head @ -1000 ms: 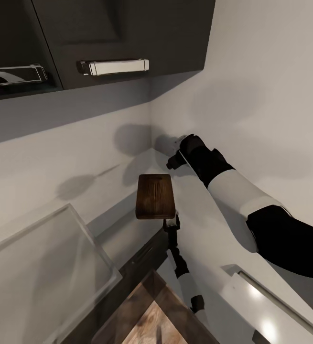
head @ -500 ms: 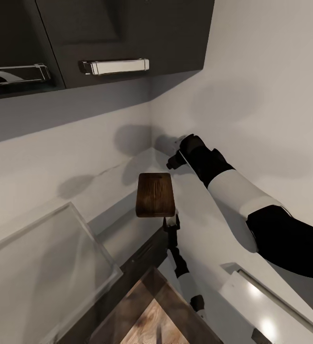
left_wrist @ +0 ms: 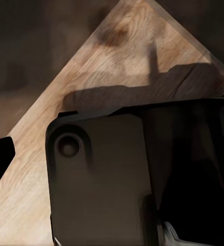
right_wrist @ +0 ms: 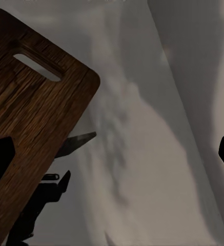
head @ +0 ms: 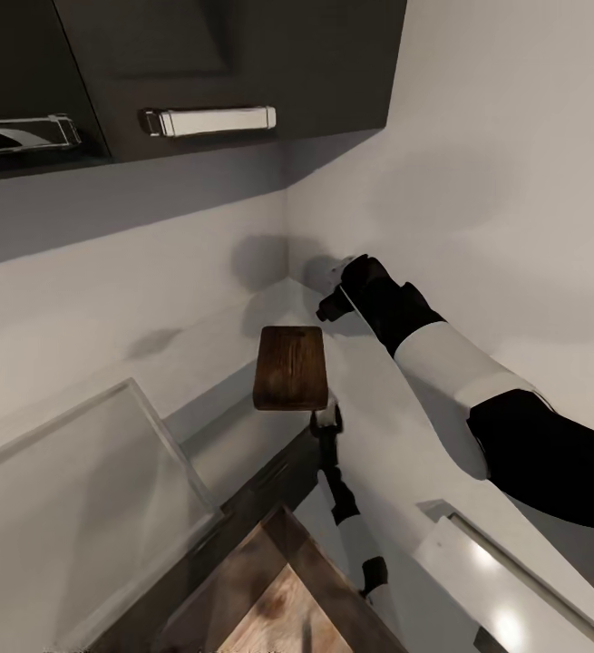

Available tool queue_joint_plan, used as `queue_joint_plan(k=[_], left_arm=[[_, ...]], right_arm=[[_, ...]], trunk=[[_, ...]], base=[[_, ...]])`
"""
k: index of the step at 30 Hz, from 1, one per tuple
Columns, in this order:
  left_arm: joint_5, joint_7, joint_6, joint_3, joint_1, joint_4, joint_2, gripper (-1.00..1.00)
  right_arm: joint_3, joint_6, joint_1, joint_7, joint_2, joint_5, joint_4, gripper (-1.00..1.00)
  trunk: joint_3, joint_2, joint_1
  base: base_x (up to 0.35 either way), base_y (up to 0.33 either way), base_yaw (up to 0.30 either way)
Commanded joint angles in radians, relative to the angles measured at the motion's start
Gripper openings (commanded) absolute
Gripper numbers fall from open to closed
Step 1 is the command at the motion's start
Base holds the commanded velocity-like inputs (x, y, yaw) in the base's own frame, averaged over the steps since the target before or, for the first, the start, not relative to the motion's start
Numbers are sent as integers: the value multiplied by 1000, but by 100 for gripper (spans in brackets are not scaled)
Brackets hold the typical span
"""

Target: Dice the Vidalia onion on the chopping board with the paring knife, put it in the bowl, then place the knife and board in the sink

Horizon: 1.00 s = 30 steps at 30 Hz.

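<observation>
At the middle of the head view, below dark wall cabinets (head: 224, 54) in a pale room corner, we had the chopping board (head: 289, 367) in view, our left pincer (head: 326, 424) open by its near edge, with the sink not in sight. Further right our right pincer (head: 326, 311) hovered near the corner; its fingertips sat wide apart with nothing between them, above the board's slotted end (right_wrist: 37, 66).

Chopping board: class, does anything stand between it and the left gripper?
Nothing visible does. The left gripper has its jaws open by the near edge of the chopping board, not holding it.
</observation>
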Motion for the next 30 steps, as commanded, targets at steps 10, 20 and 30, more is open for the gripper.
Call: queue_joint_plan(k=[10, 20, 30], left_arm=[[1, -2, -1, 0, 0, -2, 1, 100], [1, -3, -1, -1, 0, -2, 1, 100], [1, -2, -1, 0, 0, -2, 1, 100]], right_arm=[[2, 3, -1, 8, 0, 10, 0, 100], [2, 3, -1, 8, 0, 10, 0, 100], [2, 3, -1, 8, 0, 10, -1, 100]], trunk=[[-4, -2, 1], [-4, -2, 1], [-4, -2, 1]], base=[[-1, -1, 28], [-32, 48, 1], [-1, 1, 0]])
